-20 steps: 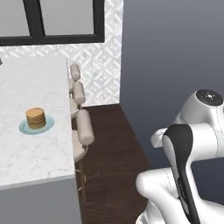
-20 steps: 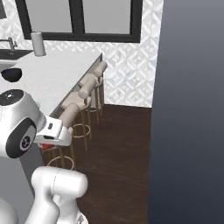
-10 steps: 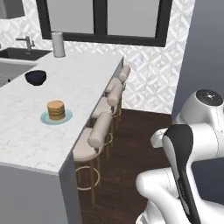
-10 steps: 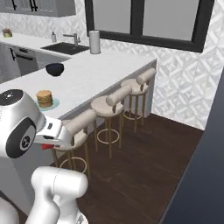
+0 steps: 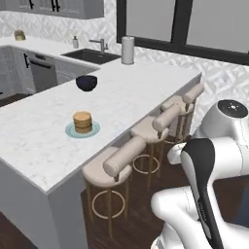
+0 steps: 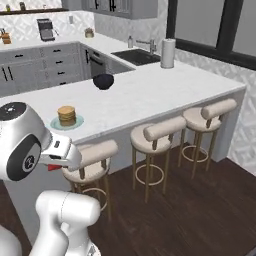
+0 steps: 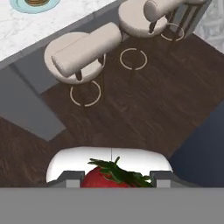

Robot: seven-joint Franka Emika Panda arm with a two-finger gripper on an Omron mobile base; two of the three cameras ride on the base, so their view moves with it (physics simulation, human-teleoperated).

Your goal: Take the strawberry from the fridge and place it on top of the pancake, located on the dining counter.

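My gripper [image 7: 114,177] is shut on the strawberry [image 7: 99,180], a small red fruit with green leaves, at the bottom of the hand view. A bit of red shows under the hand [image 6: 53,167] in the right base view. The pancake [image 5: 82,121] is a tan stack on a pale blue plate [image 5: 72,131] near the stool-side edge of the dining counter [image 5: 131,92]. It also appears as the pancake [image 6: 66,115] on the dining counter [image 6: 150,92], and the plate [image 7: 19,6] peeks in at the hand view's top left. The hand hangs over the floor, apart from the counter. The fridge is out of view.
Three padded stools [image 5: 116,163] [image 6: 160,132] [image 7: 83,46] line the counter's near side over dark wood floor [image 7: 144,96]. A dark blue bowl [image 5: 86,82] and a grey cylinder [image 5: 128,49] stand farther along the top. A sink [image 5: 92,54] sits beyond.
The whole picture has swung as the base moved: the counter, stools and pancake now lie broader in view. The strawberry stays in the shut gripper.
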